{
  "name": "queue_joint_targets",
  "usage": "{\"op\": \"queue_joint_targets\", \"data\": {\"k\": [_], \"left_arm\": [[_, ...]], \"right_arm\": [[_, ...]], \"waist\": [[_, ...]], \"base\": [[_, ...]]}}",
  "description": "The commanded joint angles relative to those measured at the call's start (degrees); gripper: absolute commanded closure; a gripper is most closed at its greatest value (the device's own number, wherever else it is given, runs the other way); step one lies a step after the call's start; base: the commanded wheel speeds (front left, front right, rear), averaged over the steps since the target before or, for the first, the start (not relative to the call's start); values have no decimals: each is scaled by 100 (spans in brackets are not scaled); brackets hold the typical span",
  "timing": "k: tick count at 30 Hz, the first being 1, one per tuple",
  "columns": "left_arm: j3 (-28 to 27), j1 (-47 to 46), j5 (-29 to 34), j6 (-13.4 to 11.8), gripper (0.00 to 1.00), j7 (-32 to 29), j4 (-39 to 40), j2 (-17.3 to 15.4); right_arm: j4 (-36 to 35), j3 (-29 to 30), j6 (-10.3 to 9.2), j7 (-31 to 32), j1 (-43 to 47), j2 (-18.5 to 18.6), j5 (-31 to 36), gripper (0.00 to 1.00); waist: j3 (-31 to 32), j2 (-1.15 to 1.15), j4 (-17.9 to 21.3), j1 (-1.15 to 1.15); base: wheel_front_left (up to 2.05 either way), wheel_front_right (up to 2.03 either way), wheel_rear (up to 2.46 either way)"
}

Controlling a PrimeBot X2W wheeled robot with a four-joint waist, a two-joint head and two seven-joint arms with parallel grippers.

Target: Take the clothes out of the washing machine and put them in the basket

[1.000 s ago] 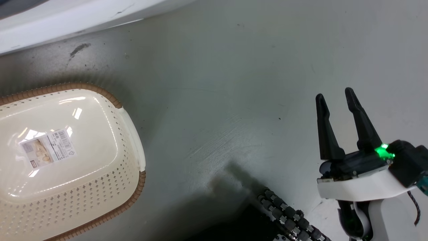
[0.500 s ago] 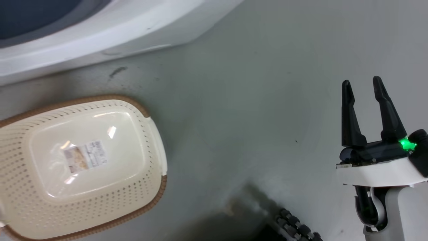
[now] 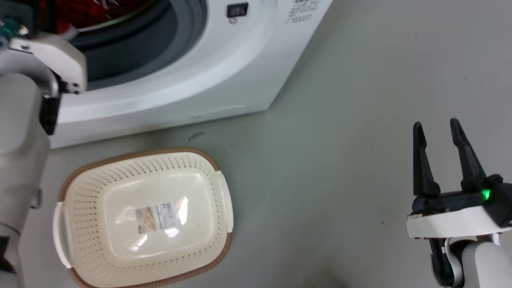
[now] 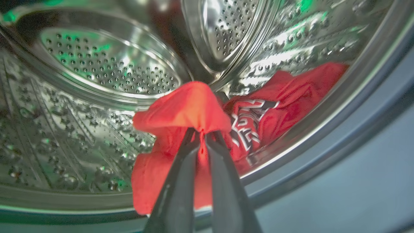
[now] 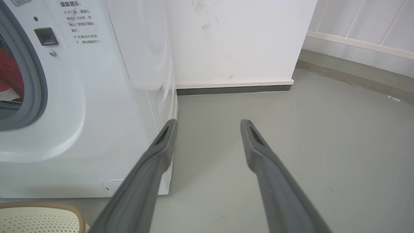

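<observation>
The left end effector (image 4: 202,132) reaches through the round opening of the washing machine (image 3: 224,80). Its two fingers are closed almost together on a fold of the red clothes (image 4: 181,106). The cloth bulges up over the fingertips and hangs down between and below them. Just right of the fingertips in the left wrist view lies a printed garment (image 4: 247,124), red with black-and-white lettering. It rests against the wall of the perforated steel drum (image 4: 110,71), which curves around and beyond the end effector. In the head view the pale left forearm crosses the grey door seal (image 3: 160,36), and a patch of red shows past the wrist. The basket (image 3: 90,200) sits upright on the grey floor (image 3: 340,120) in front of the machine, below and well apart from the left end effector. A paper label (image 3: 154,218) is stuck to its bottom. The right end effector (image 3: 435,123) hovers over the floor with its fingers spread wide and nothing between them. The machine's front corner stands ahead of it to the left, a white wall (image 5: 242,38) straight ahead, and the basket rim just beside the base of its left finger.
</observation>
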State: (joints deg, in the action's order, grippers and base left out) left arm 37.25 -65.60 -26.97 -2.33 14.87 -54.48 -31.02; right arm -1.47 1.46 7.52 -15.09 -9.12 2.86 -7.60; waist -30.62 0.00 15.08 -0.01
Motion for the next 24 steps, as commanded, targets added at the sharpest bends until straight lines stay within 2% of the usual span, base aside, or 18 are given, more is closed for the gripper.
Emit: {"op": "queue_joint_targets", "data": {"k": [1, 5, 10, 16, 24], "left_arm": [[-121, 315, 103, -111, 100, 39, 502, 37], [-540, 1087, 310, -383, 100, 41, 1608, -22], [-1097, 1952, 574, -610, 100, 39, 2783, 74], [-1703, 2941, 878, -713, 100, 35, 3967, 242], [-2211, 4265, 1081, -661, 100, 35, 5323, 366]], "right_arm": [[52, 23, -6, -12, 133, 3, 76, 0], [122, 49, -6, -12, 263, 1, 147, 0], [207, 76, -6, -12, 425, 1, 211, 0], [303, 162, -6, -12, 607, 2, 235, 0], [372, 271, -6, -12, 758, 2, 253, 0]], "waist": [[540, 0, -292, 1], [887, 0, -442, 1], [1319, 0, -645, 1], [1727, 0, -876, 1], [2074, 0, -1085, 1]], "base": [[0, 0, 0], [0, 0, 0], [0, 0, 0], [0, 0, 0], [0, 0, 0]]}}
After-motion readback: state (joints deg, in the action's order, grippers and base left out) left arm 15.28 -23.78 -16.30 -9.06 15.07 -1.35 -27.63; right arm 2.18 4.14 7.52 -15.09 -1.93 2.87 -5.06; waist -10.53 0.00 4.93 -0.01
